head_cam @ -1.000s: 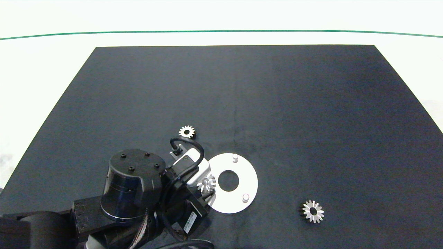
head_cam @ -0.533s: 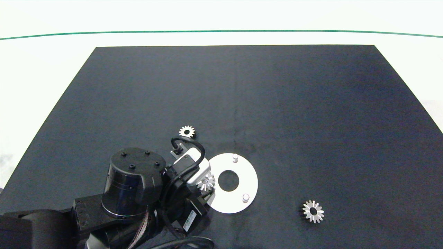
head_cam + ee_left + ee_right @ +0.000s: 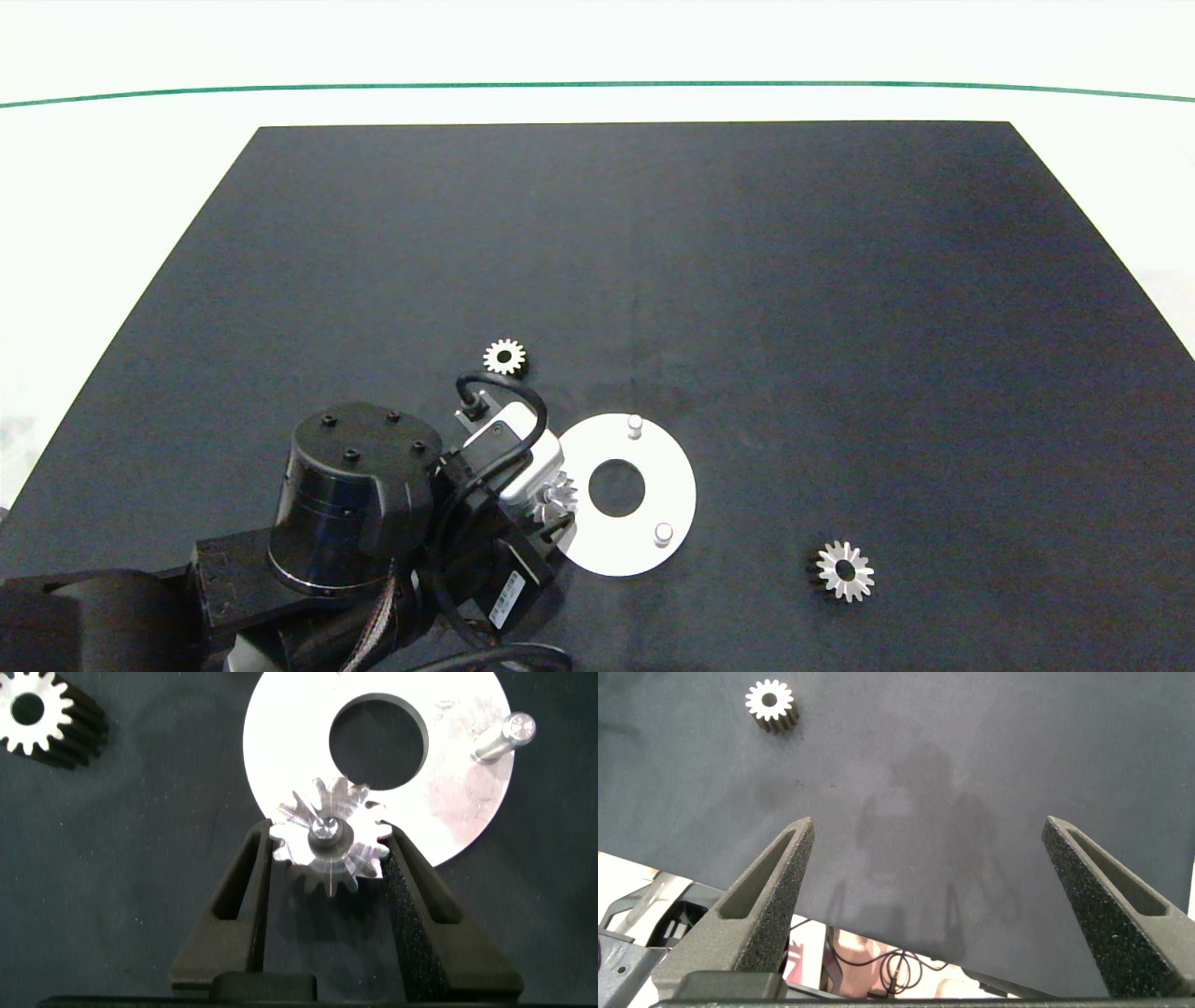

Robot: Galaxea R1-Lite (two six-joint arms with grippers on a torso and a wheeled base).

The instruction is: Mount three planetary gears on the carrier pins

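— Since a second ago, what moved?

— Only a little. The left gripper (image 3: 553, 509) stayed almost in place with its gear (image 3: 555, 496). The gear tilted more.

— Where is that gear now?

— It sits at the 9 o'clock edge of the white disc (image 3: 653, 462), on top of a pin (image 3: 324, 831). The pin's tip shows through the gear's hole. The gear leans and is not flat on the disc.

— Is the left gripper holding it?

— Yes. Its two fingers (image 3: 245, 887) squeeze the gear from both sides.

— And the other gears?

— One small gear (image 3: 504, 357) lies flat on the black mat (image 3: 653, 233), near the disc at about 11 o'clock. Another gear (image 3: 845, 570) lies flat well apart at about 4 o'clock. Two bare pins stand on the disc, one (image 3: 635, 426) at 12 o'clock, one (image 3: 663, 534) at 5 o'clock.

— What about the right gripper (image 3: 924, 905)?

— Its fingers are spread wide, holding nothing, above the mat.
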